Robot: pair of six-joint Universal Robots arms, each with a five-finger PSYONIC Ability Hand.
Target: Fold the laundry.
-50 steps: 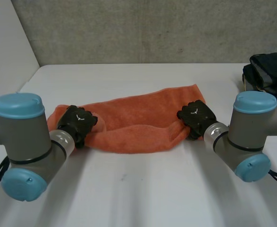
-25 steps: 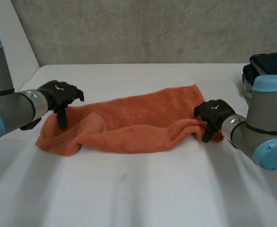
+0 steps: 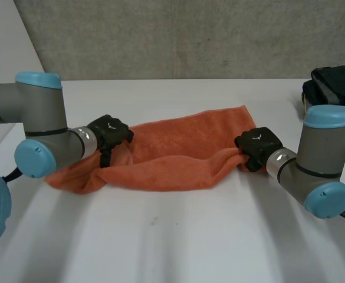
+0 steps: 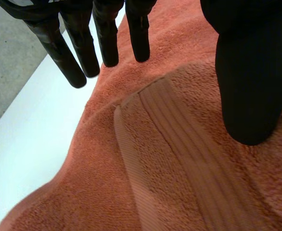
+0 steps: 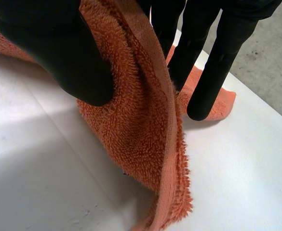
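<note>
My left hand (image 3: 108, 131) hangs over the left end of the orange towel (image 3: 178, 154) bunched on the desk (image 3: 178, 236), fingers (image 4: 107, 38) straight, holding nothing. My right hand (image 3: 256, 144) pinches its right edge. Mid-fold, I judge; next my left must grip that end too.

Fuzzy, looped terry pile is seen all over the orange towel (image 3: 178, 159), a flat ribbed band (image 4: 179, 154) is picked out along its hem, and the white table (image 3: 190, 236) is shown smooth and matt.
</note>
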